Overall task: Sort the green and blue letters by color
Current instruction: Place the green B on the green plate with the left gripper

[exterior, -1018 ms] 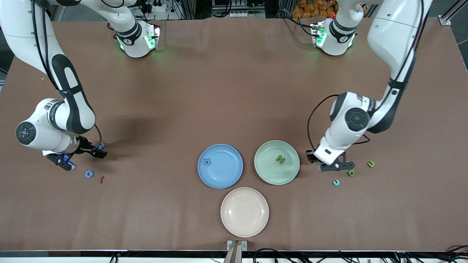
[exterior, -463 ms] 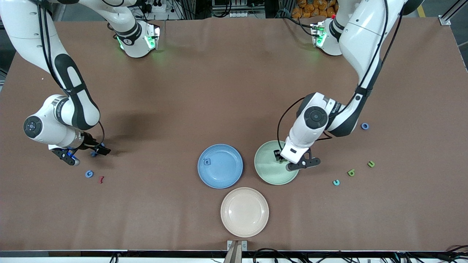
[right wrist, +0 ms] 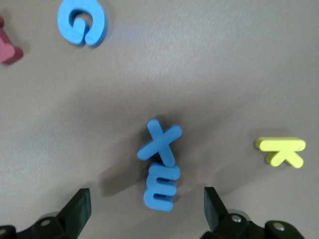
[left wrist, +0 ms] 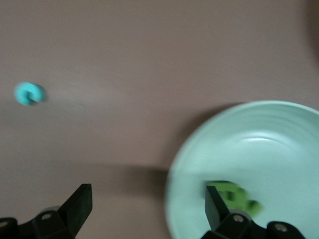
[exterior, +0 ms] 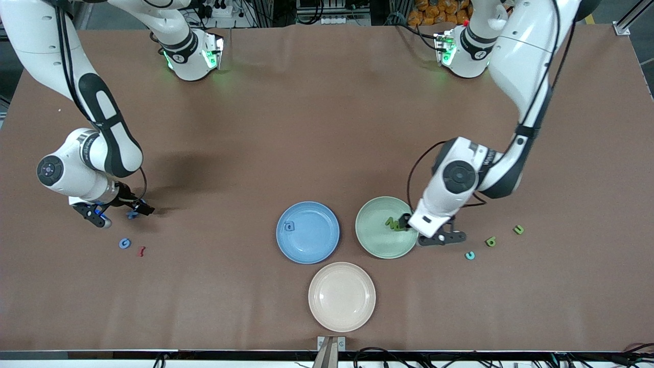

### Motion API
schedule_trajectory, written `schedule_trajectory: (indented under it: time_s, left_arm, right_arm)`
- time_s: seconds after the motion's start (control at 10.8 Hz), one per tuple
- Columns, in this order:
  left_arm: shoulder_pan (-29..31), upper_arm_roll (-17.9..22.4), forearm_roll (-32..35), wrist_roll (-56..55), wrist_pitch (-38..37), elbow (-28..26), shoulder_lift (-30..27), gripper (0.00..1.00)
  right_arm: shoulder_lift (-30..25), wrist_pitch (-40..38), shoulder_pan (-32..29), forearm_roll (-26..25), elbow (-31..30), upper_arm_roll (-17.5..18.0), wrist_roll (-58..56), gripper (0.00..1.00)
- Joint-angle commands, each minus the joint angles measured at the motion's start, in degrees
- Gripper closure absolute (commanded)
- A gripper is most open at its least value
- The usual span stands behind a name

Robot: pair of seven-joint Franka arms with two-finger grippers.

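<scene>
My left gripper (exterior: 426,231) is open, low over the rim of the green plate (exterior: 378,241) on the side toward the left arm's end. Green letters (exterior: 393,224) lie loose in that plate beside one fingertip (left wrist: 215,206); the left gripper (left wrist: 147,206) holds nothing. Two more green letters (exterior: 491,241) (exterior: 518,229) lie on the table toward the left arm's end. My right gripper (right wrist: 147,209) is open, straddling a blue m (right wrist: 160,188) that touches a blue X (right wrist: 160,142). A blue G (exterior: 124,244) lies nearer the camera. The blue plate (exterior: 319,243) holds one blue letter (exterior: 290,226).
A beige plate (exterior: 341,296) sits nearer the camera than the two coloured plates. A teal letter (exterior: 469,255) lies near the loose green ones. A dark red letter (exterior: 141,251) lies beside the blue G, and a yellow K (right wrist: 283,149) beside the blue X.
My left gripper swung from the loose letters to the green plate, opened, and a second green letter now lies by the N. It then drifted back over the rim. My right gripper crept over the blue letters.
</scene>
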Motion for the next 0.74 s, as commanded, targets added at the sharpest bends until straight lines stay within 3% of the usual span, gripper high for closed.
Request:
schedule_trajectory:
  time_s: [0.0, 0.19, 0.65]
  left_arm:
    - [6.71, -1.67, 1.51, 9.6, -1.27, -1.82, -1.63, 0.0]
    - [12.85, -4.13, 3.78, 16.02, -1.19, -2.0, -0.67, 0.0]
    - [21.75, -5.37, 5.82, 31.05, 0.12, -1.12, 2.31, 0.0]
  right_arm:
    - [-1.65, 1.52, -1.85, 0.64, -1.5, 0.82, -2.22, 0.0]
    - [-1.56, 2.04, -2.12, 0.64, -1.5, 0.82, -2.31, 0.0]
    - [-0.33, 3.19, -2.12, 0.72, -1.67, 0.91, -2.22, 0.03]
